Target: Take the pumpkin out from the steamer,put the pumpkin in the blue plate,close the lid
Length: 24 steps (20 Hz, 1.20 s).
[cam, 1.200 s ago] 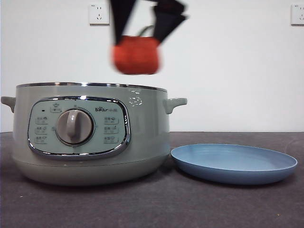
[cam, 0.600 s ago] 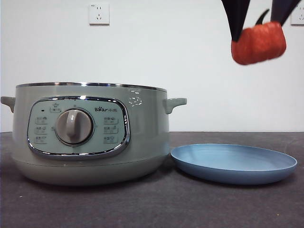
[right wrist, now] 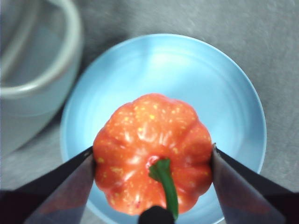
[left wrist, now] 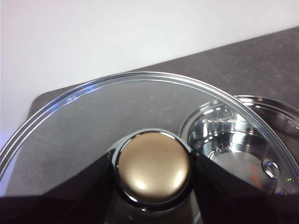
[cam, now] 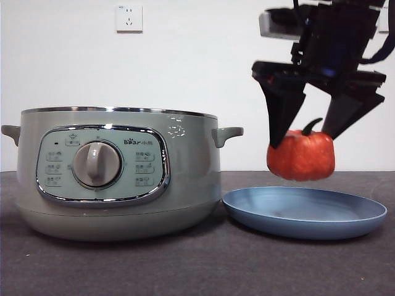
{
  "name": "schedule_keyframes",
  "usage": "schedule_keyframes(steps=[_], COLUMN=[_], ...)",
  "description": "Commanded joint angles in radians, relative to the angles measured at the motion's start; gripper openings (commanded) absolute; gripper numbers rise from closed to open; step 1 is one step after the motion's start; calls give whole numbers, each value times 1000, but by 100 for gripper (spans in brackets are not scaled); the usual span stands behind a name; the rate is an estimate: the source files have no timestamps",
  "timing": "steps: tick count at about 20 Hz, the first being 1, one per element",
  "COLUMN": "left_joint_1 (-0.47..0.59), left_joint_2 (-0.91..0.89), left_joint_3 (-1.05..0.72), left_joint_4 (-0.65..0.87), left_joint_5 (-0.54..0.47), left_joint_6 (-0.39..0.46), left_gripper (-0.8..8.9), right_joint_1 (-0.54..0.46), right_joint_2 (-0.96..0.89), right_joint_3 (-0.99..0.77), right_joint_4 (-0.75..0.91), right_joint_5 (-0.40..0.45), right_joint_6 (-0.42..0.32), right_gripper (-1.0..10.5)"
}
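Observation:
The orange pumpkin point(cam: 301, 155) hangs just above the blue plate point(cam: 345, 223), apart from it, with my right gripper point(cam: 311, 126) shut on its sides. From the right wrist, the pumpkin point(right wrist: 152, 149) with its green stem sits between the jaws of my right gripper point(right wrist: 153, 163) over the middle of the blue plate point(right wrist: 224, 88). The steamer point(cam: 117, 179) stands uncovered on the left. My left gripper point(left wrist: 153, 170) is shut on the knob point(left wrist: 153, 167) of the glass lid point(left wrist: 93, 121), held up off the steamer point(left wrist: 261, 116), whose shiny inside shows beyond the lid's rim.
A dark table point(cam: 197, 265) carries the steamer and plate side by side, nearly touching. The steamer's right handle point(cam: 227, 134) juts toward the plate. A white wall with sockets point(cam: 128, 18) stands behind.
My right gripper has carried the pumpkin from above the steamer to the right and then down, so it now hangs low over the blue plate.

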Motion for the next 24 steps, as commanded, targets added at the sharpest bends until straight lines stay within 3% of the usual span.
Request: schedule_keyframes(steps=[1,9,11,14,17,19,24], left_joint_1=[0,0,0,0,0,0,0], left_joint_2=[10,61,61,61,61,61,63], left_joint_3=[14,14,14,14,14,14,14], left_joint_4=[56,60,69,86,91,93,95], left_joint_5=[18,87,105,105,105,105,105], left_joint_6=[1,-18,-18,-18,-18,-18,-18], left_gripper=[-9,-9,-9,-9,-9,-9,-9], right_joint_1=[-26,-98,-98,-98,-98,-98,-97], right_joint_2=[35,148,160,162,162,162,146], right_joint_3=[-9,-9,-9,-9,-9,-9,-9], right_joint_4=[17,32,33,35,29,26,37], right_joint_5=[-27,-113,-125,-126,-126,-126,-126], right_joint_6=[-19,-61,-61,-61,-61,-61,-61], right_gripper=[7,31,197,320,524,573,569])
